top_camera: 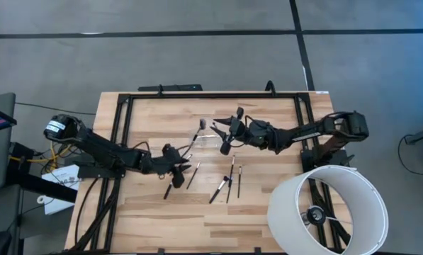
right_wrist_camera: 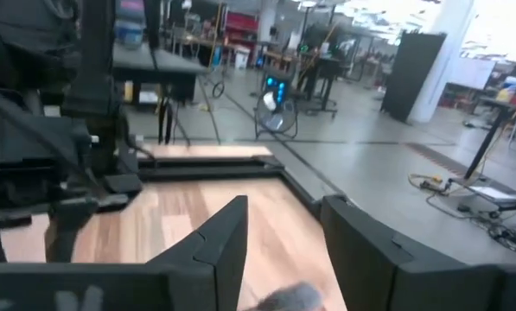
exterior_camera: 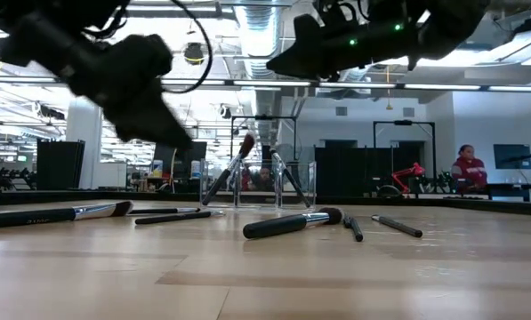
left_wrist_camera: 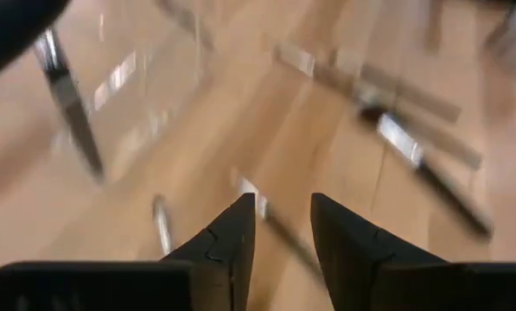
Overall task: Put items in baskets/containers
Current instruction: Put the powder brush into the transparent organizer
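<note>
Brushes [top_camera: 229, 185] scattered flat near table [top_camera: 268, 219] centre, several dark-handled; two more leaning in clear cup [top_camera: 210, 134] toward far edge. Right gripper [top_camera: 222, 129] raised above cup, fingers parted, holding nothing. Left gripper [top_camera: 185, 168] low over brushes toward left edge, fingers apart, empty. White lampshade [top_camera: 330, 207] at near right corner. No legible writing.

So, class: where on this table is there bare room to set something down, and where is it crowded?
Bare wood lies along the near table edge, left of the white lamp shade, and along the far edge behind the clear cup. It is crowded mid-table around the loose brushes, between the left pincer and right pincer.
</note>
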{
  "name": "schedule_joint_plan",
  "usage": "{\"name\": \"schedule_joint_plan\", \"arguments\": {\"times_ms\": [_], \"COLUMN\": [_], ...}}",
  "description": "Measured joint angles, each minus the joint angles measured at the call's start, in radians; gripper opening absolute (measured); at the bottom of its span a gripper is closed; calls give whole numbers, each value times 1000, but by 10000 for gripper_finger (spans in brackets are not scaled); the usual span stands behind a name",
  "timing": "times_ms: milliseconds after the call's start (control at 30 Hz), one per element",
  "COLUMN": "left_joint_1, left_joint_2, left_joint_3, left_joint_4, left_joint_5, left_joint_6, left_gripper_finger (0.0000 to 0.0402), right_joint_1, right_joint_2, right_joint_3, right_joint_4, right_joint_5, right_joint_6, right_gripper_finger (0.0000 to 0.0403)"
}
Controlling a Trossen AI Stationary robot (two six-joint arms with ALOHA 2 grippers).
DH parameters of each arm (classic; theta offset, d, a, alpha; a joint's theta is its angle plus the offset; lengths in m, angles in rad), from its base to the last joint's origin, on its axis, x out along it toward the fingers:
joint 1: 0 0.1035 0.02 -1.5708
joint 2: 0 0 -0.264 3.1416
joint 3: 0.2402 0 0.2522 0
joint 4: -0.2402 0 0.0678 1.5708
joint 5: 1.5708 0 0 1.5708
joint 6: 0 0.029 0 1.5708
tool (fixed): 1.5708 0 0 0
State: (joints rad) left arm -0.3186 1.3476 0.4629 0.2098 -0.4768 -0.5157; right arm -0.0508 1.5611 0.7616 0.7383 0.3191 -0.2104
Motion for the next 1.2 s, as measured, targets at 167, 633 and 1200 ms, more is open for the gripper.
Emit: {"name": "schedule_joint_plan", "arguments": {"times_ms": [167, 633, 1200], "left_joint_1": [-50, -49, -50], "left_joint_2": [-2, -20, 110], "left_joint_3": [-1, 29, 31], "left_joint_4": [-215, -427, -353], "left_joint_5": [20, 190, 138], "left_joint_6": [-222, -401, -409], "left_gripper_finger": [112, 112, 112], "right_joint_1": [6, 3, 3], "right_joint_2": [-4, -2, -1], "right_joint_3": [0, 0, 0], "right_joint_4": [-13, -35, -35], "right_joint_5": [-7, -6, -6], "right_joint_6": [0, 0, 0], "right_gripper_finger": [130, 128, 129]}}
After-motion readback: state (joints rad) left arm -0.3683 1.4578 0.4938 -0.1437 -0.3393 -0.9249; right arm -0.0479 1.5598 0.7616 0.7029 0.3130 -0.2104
